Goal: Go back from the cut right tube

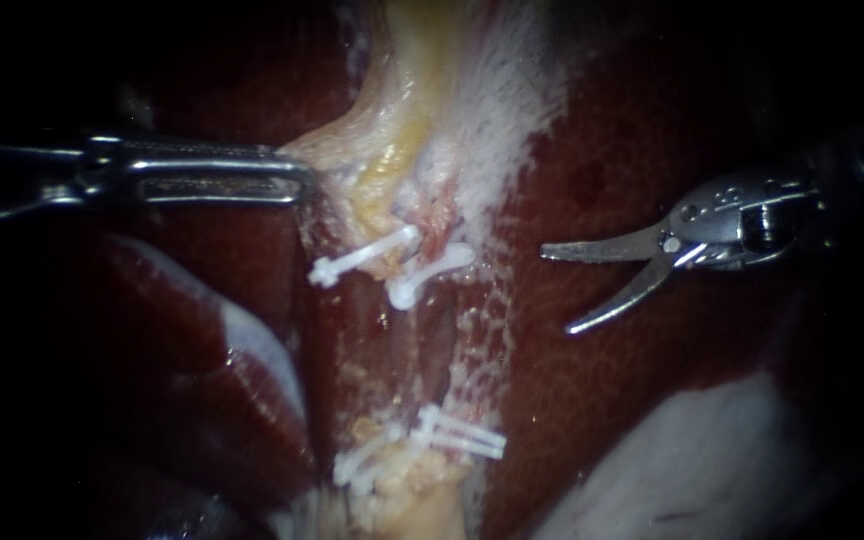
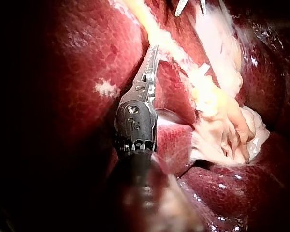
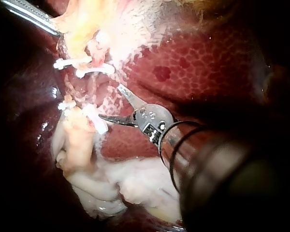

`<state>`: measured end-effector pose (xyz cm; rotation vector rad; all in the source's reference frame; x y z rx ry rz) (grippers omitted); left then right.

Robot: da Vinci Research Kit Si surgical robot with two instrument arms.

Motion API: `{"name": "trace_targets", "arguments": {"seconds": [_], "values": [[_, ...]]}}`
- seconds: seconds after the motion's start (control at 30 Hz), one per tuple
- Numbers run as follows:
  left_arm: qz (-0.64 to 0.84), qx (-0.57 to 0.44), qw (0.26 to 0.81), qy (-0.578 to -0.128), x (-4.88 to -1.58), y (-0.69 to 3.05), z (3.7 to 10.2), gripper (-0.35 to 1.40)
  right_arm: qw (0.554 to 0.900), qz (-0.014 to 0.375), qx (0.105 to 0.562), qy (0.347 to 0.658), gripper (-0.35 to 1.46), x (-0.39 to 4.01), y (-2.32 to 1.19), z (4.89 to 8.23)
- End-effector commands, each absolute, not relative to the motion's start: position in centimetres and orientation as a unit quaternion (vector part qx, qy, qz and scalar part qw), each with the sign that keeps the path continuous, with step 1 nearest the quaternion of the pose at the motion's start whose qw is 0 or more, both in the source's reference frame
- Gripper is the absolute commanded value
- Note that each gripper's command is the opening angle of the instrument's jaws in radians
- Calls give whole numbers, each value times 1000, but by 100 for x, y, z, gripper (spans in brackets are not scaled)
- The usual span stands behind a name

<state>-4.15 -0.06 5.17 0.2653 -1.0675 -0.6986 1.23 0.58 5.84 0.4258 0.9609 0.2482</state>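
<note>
- right instrument (image 1: 556, 291) hovering over the liver (image 1: 642, 400), jaws gaping wide, gripping nothing
- cut right tube (image 1: 439, 228) lying well apart from those jaws, toward the left instrument (image 1: 302, 182), its stump wearing a clip (image 1: 432, 268)
- left instrument's jaws clamping pale tissue (image 1: 352, 140)
- both shafts fading into darkness; the tube's cut end proving hard to make out

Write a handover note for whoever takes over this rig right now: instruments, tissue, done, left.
Left instrument: slim steel jaws shut on pale yellow tissue.
Right instrument: curved steel blades open, empty, over dark red liver, apart from the white plastic clips.
Clips: upper pair, lower set, gap between.
Done: blades clear of the clips.
Left: probably draw the right instrument further back.
</note>
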Motion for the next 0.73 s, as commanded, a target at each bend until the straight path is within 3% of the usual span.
{"name": "trace_targets", "arguments": {"seconds": [0.03,0.73], "values": [[-324,124,796,-496,-417,-8,518,-35,858,118,203,457,143,123,58,584],[-321,126,800,-491,-421,-11,523,-35,858,118,203,457,143,123,56,583]]}}
